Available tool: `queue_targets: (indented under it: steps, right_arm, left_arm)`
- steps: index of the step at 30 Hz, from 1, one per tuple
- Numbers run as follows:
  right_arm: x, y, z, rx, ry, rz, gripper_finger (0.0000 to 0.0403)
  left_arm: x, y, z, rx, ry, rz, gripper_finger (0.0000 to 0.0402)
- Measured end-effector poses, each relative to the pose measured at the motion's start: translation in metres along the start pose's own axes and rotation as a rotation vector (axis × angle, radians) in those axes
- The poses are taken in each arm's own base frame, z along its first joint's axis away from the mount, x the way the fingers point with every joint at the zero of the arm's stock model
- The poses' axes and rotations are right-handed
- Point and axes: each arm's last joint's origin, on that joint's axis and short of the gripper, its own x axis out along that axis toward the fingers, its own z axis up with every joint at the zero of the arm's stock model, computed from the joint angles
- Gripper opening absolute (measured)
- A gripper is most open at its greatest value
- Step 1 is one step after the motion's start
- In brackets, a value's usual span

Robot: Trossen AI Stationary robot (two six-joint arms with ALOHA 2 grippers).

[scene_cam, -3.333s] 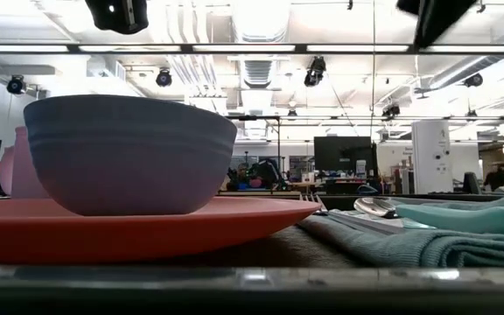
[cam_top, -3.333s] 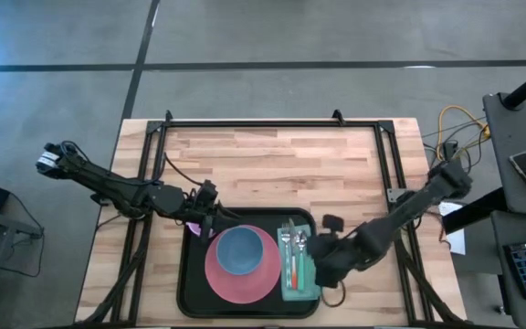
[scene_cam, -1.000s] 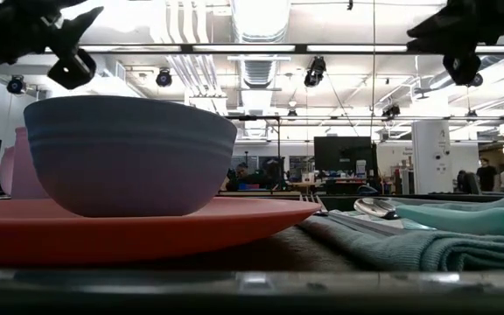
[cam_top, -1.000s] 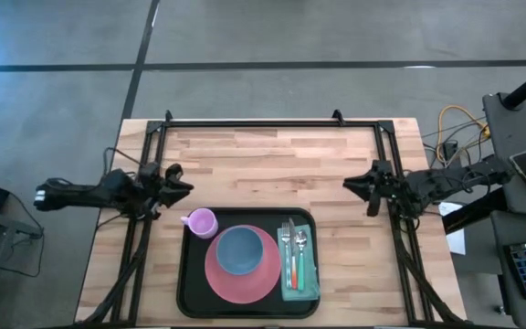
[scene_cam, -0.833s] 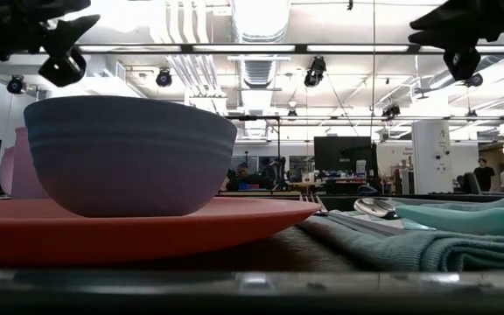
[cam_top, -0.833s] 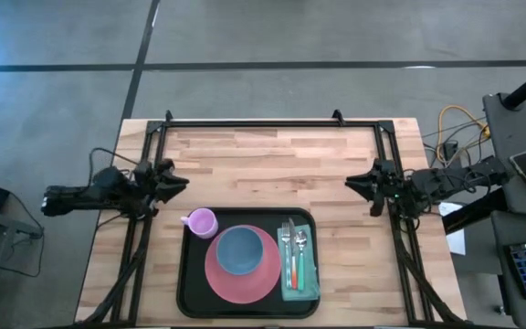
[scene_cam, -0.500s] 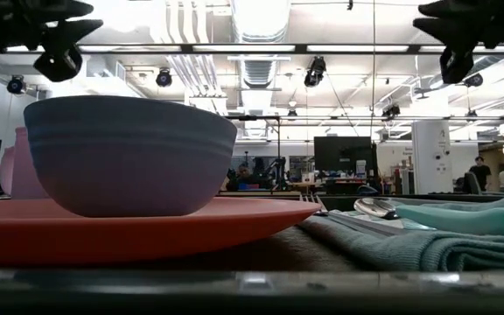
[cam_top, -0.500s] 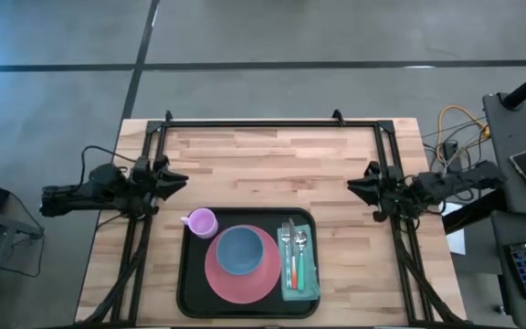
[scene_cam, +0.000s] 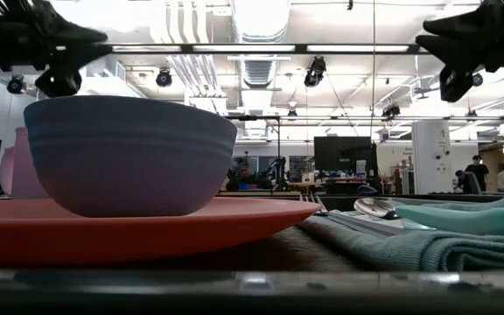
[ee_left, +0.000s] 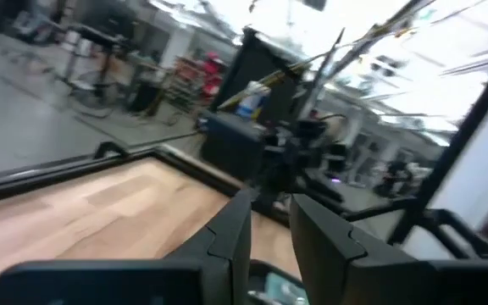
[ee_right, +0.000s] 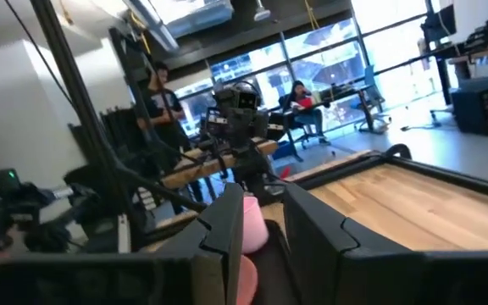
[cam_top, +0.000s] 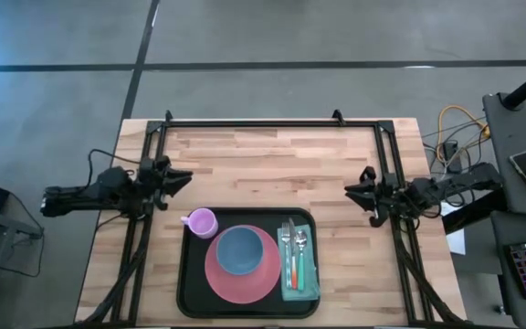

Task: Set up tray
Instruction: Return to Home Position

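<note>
Tray [cam_top: 186,294] is seen lower centre, below and between left hand [cam_top: 177,176] and right hand [cam_top: 355,190]; both are held slightly parted, empty.

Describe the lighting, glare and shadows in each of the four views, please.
High view: even light, no glare on the large black rectangular tray or the round pink plate. Low view: bright ceiling lamps backlight the scene, so the left gripper and right gripper are dark silhouettes. Left wrist view: the ceiling is washed out white. Right wrist view: strong daylight from the windows.
</note>
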Motion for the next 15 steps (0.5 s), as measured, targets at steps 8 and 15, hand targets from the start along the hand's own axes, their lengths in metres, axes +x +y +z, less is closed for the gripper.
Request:
queue_targets:
  steps: [8,15]
  right_arm:
    - [0.001,-0.001,-0.005,-0.109,0.045,-0.012,0.0068]
    - [0.001,-0.001,-0.006,-0.114,0.054,-0.015,0.0075]
  left_arm:
    - [0.003,0.006,-0.011,0.011,0.017,0.076,0.0066]
    - [0.006,0.009,-0.02,0.025,0.071,0.098,0.0066]
